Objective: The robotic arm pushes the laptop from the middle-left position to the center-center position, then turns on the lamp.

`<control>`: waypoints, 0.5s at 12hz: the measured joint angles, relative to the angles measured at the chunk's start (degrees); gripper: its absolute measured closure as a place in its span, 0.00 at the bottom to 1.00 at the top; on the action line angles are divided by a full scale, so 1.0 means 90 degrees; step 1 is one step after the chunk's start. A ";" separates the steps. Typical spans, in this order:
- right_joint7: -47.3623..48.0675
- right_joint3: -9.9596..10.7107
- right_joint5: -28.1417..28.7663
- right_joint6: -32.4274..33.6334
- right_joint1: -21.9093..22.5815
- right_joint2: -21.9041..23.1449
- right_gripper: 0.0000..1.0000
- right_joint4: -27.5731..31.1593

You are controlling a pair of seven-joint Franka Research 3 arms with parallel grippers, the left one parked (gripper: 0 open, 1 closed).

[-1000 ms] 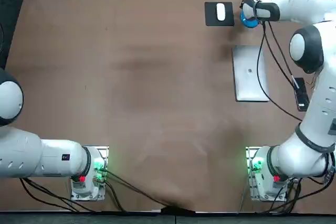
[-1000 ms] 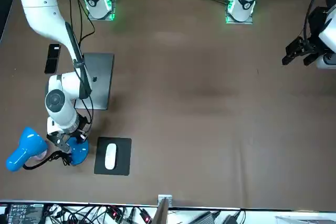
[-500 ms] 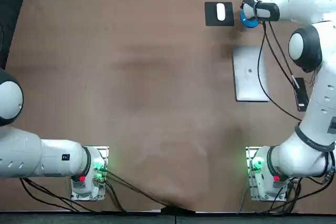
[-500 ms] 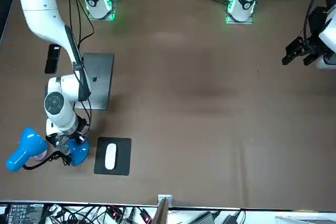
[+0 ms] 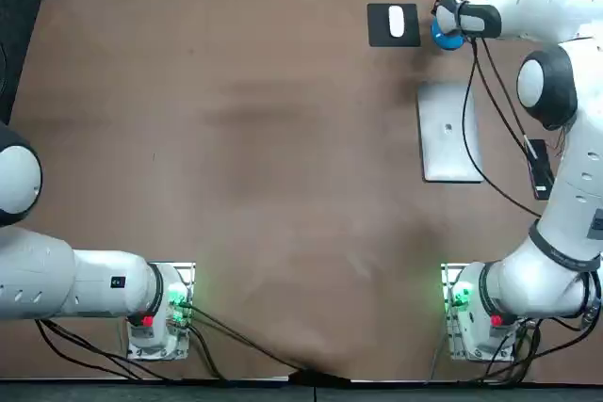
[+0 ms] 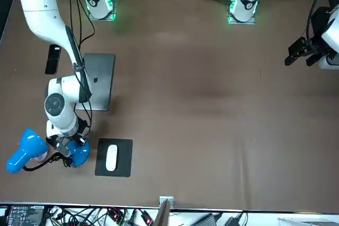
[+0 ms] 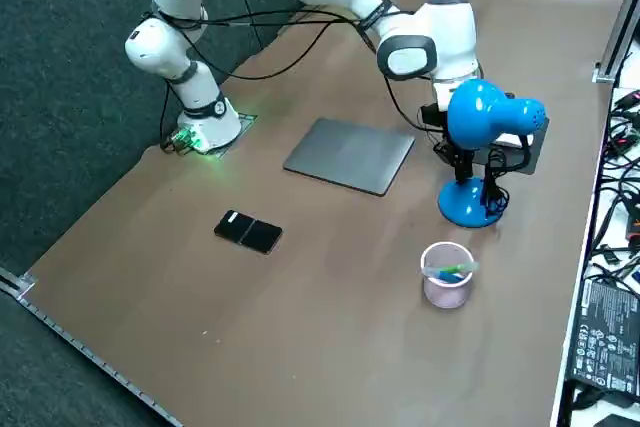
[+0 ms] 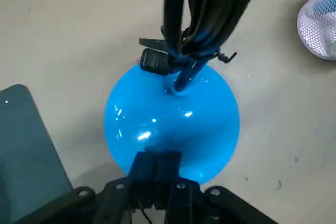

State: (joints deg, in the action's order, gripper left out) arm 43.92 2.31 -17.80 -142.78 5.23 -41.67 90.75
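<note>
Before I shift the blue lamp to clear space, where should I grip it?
The slim upright stem, from the laptop side; the domed base is too wide. The right tool, shut, sits over that base.

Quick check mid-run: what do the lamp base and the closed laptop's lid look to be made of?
Lamp base: glossy blue, likely moulded plastic or painted metal, judging by the sharp white highlights on its dome. Laptop: matte grey, probably aluminium, with an even sheen and no glare. The right gripper, fingers shut, is down at the base.
</note>
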 joint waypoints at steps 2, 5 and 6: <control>0.0000 0.0000 0.0000 -0.0060 -0.0020 -0.0016 0.98 -0.0001; 0.0000 0.0000 0.0000 -0.0101 -0.0044 -0.0045 0.98 -0.0027; 0.0000 0.0000 0.0000 -0.0103 -0.0048 -0.0051 0.98 -0.0037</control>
State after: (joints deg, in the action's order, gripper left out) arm 43.92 2.31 -17.81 -143.71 4.80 -42.13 90.42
